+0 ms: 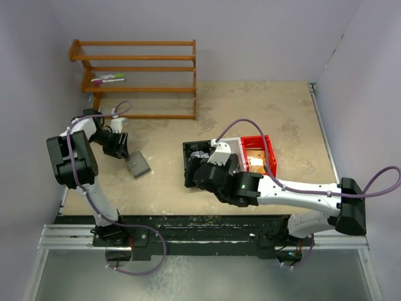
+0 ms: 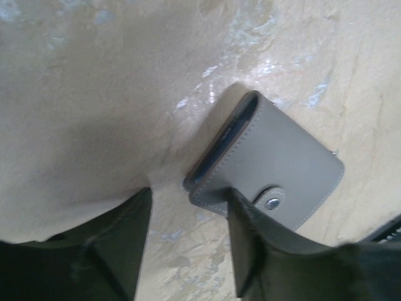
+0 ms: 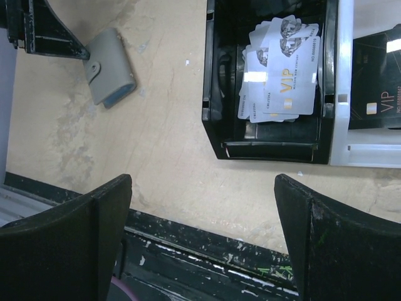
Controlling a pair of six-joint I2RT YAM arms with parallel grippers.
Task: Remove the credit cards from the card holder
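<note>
Top view: card holder (image 1: pixel 138 165) lies flat on the desk (image 1: pixel 263 113), just off the left hand (image 1: pixel 123 153); the right hand (image 1: pixel 195 170) hangs by the black bin (image 1: pixel 188 148).

Left wrist view: the fingers stand partly apart astride the holder's snap corner, not yet clamped. The step looks like seizing the holder.

Right wrist view: that hand gapes wide, holding nothing. Silvery credit cards (image 3: pixel 282 75) lie in the bin. Next comes a firm pinch on the holder, then probably unsnapping it.
</note>
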